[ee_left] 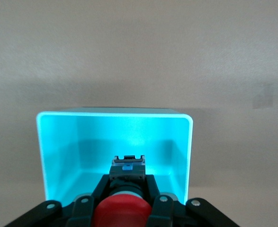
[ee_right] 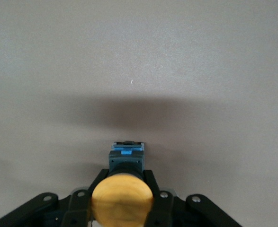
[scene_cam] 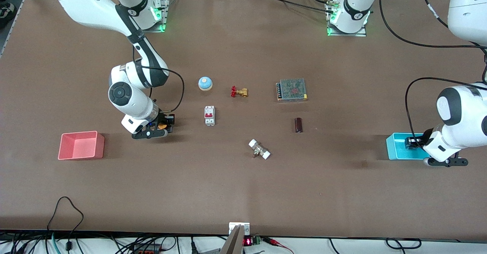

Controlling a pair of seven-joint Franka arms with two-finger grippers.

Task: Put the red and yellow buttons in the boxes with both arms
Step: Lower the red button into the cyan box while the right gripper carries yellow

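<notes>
Left pincer (ee_left: 127,198) hangs over the cyan-blue box (scene_cam: 398,152) at the left arm's end of the surface (scene_cam: 243,193), its fingers pinched on the red button (ee_left: 122,213). From the wrist camera the red cap sits between the two black fingers, and the button's dark body with a small blue tab points down into the box's open inside, above its floor. In the front view the button itself is hidden by the arm; only the black pincer shows above the box's rim.

Right pincer (scene_cam: 164,125) is low at the surface, toward the right arm's end, clamped on the yellow button (ee_right: 122,201). Its orange-yellow cap shows between the fingers, and its dark and blue body points at the bare brown surface with a shadow just under it; I cannot tell whether it touches. The pink-red box (scene_cam: 81,145) stands apart from this pincer, closer to that end of the surface and a little nearer the front camera.

Between the two arms lie a pale-blue dome, a brass valve with a red handle (scene_cam: 239,92), a white circuit breaker (scene_cam: 209,115), a meshed power supply (scene_cam: 292,89), a dark brown cylinder (scene_cam: 298,125) and a white-ended fitting (scene_cam: 259,149).
</notes>
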